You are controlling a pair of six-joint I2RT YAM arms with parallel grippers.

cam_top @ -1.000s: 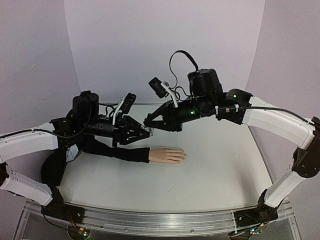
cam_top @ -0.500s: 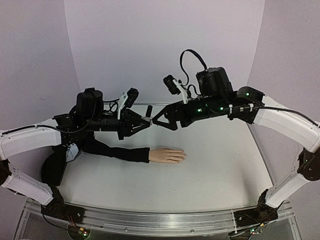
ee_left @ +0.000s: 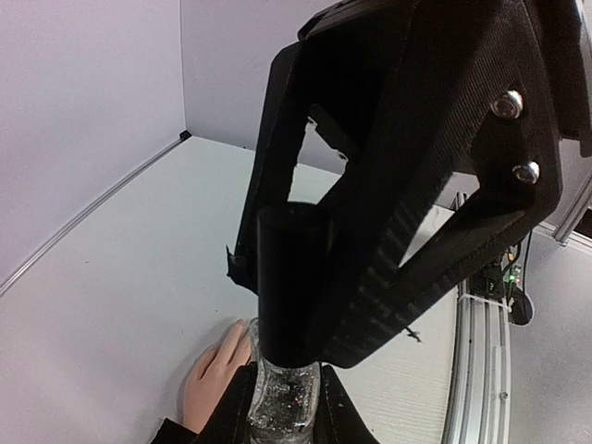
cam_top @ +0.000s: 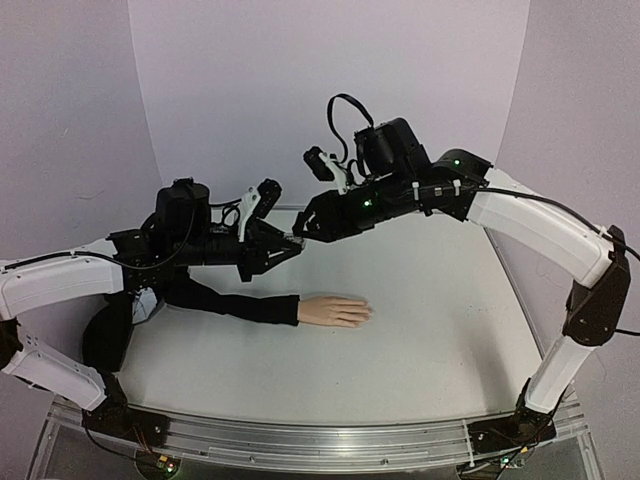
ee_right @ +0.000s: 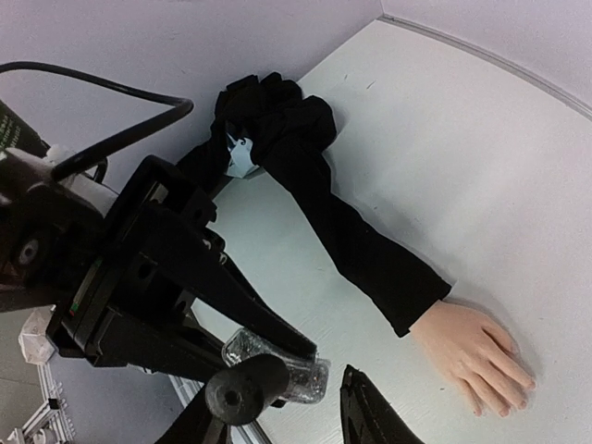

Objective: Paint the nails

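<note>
My left gripper (cam_top: 290,241) is shut on a small clear bottle of glittery polish (ee_left: 287,400) and holds it in the air above the table, its black cap (ee_left: 291,287) pointing at my right gripper. My right gripper (cam_top: 304,228) is open, with its jaws either side of the cap (ee_right: 245,393). One finger (ee_right: 368,416) stands apart from the cap. The pale mannequin hand (cam_top: 335,310) lies flat on the table below, on a long black sleeve (cam_top: 230,300). Its fingertips (ee_right: 513,388) show in the right wrist view, but the nails are too small to make out.
The sleeve ends in a bunched black heap (cam_top: 110,335) at the table's left, also seen in the right wrist view (ee_right: 268,111). A metal rail (cam_top: 320,445) runs along the near edge. Pale walls close in the back and sides of the white table (cam_top: 440,330).
My right gripper drew back up and right, then came back left onto the cap with its wrist turned. My left gripper lifted the bottle slightly, then held still.
</note>
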